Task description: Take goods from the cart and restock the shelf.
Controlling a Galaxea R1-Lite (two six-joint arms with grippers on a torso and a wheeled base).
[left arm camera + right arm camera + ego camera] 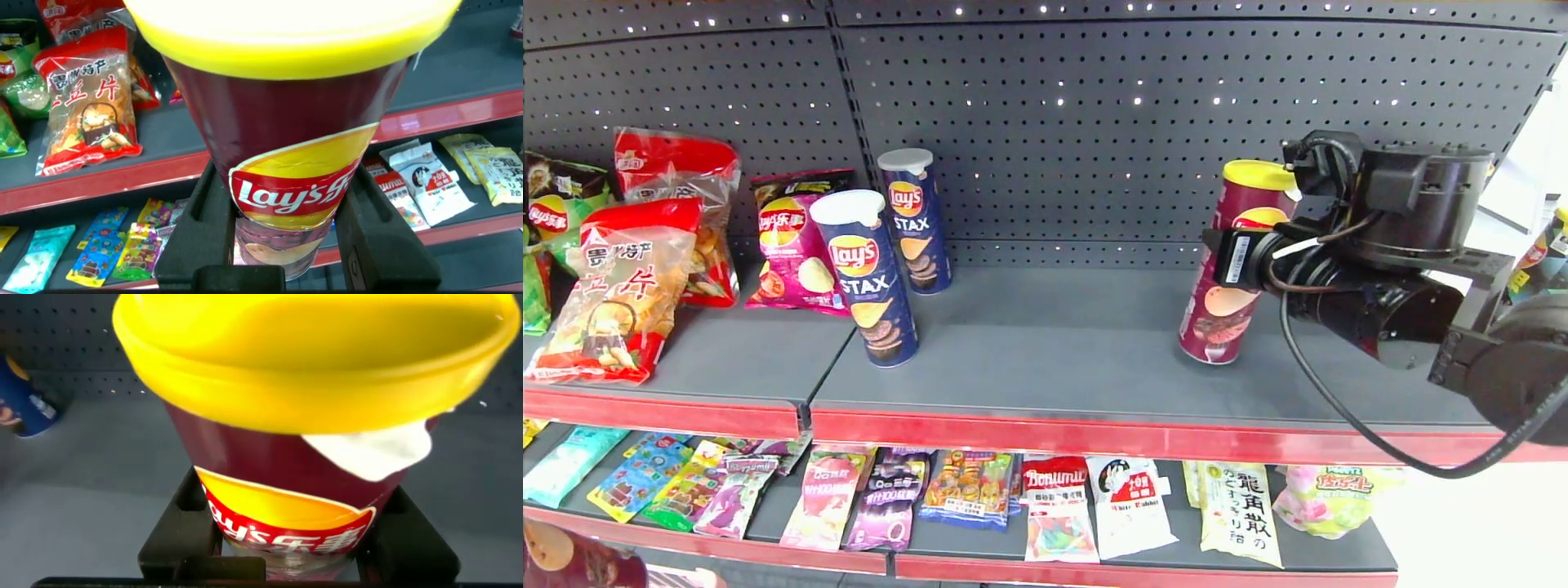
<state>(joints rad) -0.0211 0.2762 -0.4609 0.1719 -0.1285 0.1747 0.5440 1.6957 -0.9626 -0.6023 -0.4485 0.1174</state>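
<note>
the right jaws are clenched on the maroon can [1232, 314] with the yellow lid and grip it at the middle of its body, from its 3 o'clock side. this can stands about upright on the upper shelf [1054, 343], in the right half. its base is down at the shelf board, but i cannot tell if it really touches. in the right wrist view the black fingers [170, 537] press on both sides of the can.

the left jaws are also clenched, on a second maroon can [286, 131] with a yellow lid. they hold it in front of the shelves, apart from them, with one finger [196, 237] on each side.

well apart from the first maroon can, at its 9 o'clock, stands the front blue can [870, 282]. the back blue can [919, 220] is just at its 1 o'clock. further to 9 o'clock lean a pink bag [792, 245] and red bags [613, 294]. flat candy packets [1054, 506] lie in a row on the lower shelf [1347, 551].
</note>
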